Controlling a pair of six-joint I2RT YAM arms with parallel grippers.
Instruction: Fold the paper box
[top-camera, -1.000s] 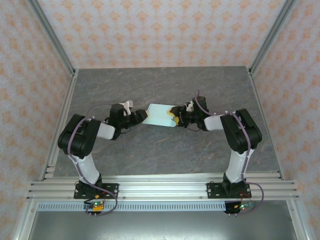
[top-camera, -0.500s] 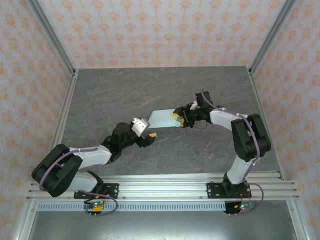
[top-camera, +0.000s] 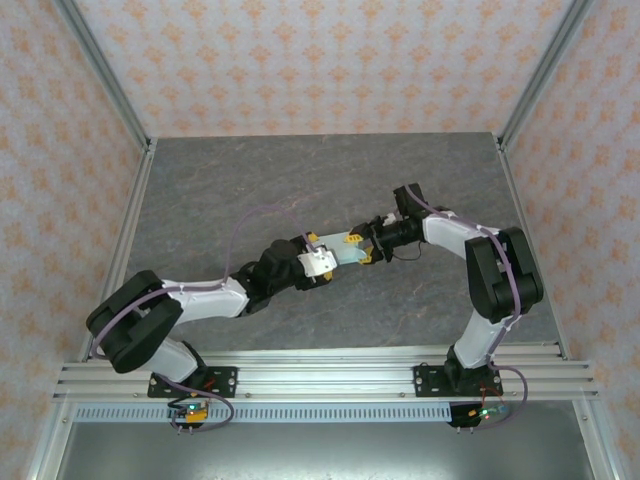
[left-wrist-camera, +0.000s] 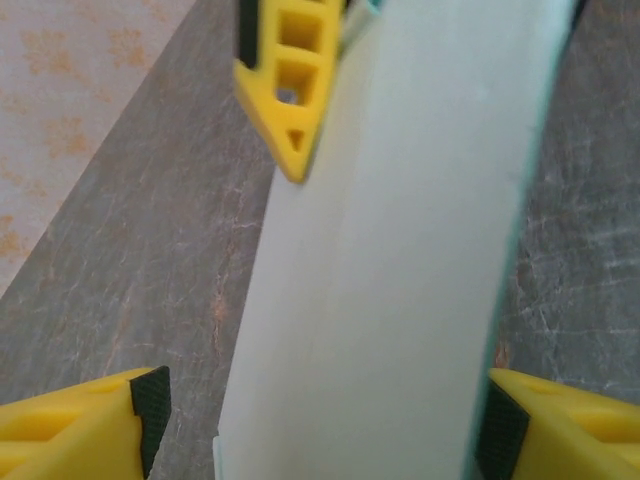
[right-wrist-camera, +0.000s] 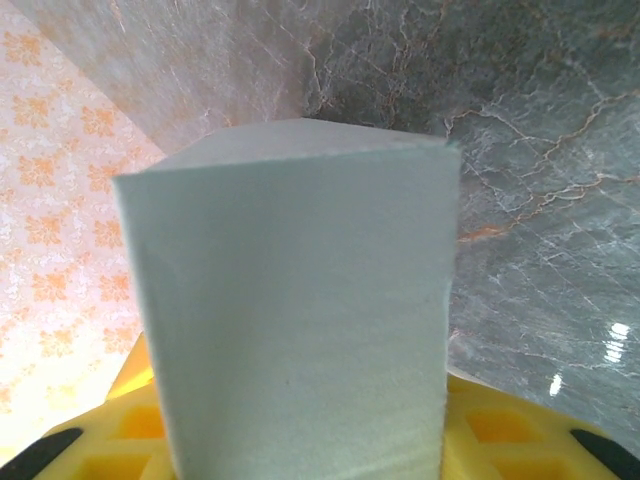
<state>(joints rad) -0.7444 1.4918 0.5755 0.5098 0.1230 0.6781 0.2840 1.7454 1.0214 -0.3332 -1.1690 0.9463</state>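
Left gripper (left-wrist-camera: 320, 420) stands wide open, its two yellow fingers (left-wrist-camera: 80, 425) with black pads set astride the near end of the paper box (left-wrist-camera: 400, 260). The pad on the left of that wrist view is clearly apart from the card, with grey table showing in the gap. The pad on the right sits at the box's edge, and I cannot tell whether it touches. Right gripper (top-camera: 358, 248) is clamped on the far end of the same box. From the left wrist, one of its yellow fingertips lies flat against the pale face of the card. From its own wrist, the box rises as a flat, pale mint slab straight out from between its yellow fingers. Seen from above, the box is a narrow strip held up off the grey marbled table (top-camera: 250, 180) near its middle. It bridges the two grippers, which meet almost nose to nose, the left arm reaching in low from the near left and the right arm bent in from the right. Count: one paper box, two grippers, two arms, one table.
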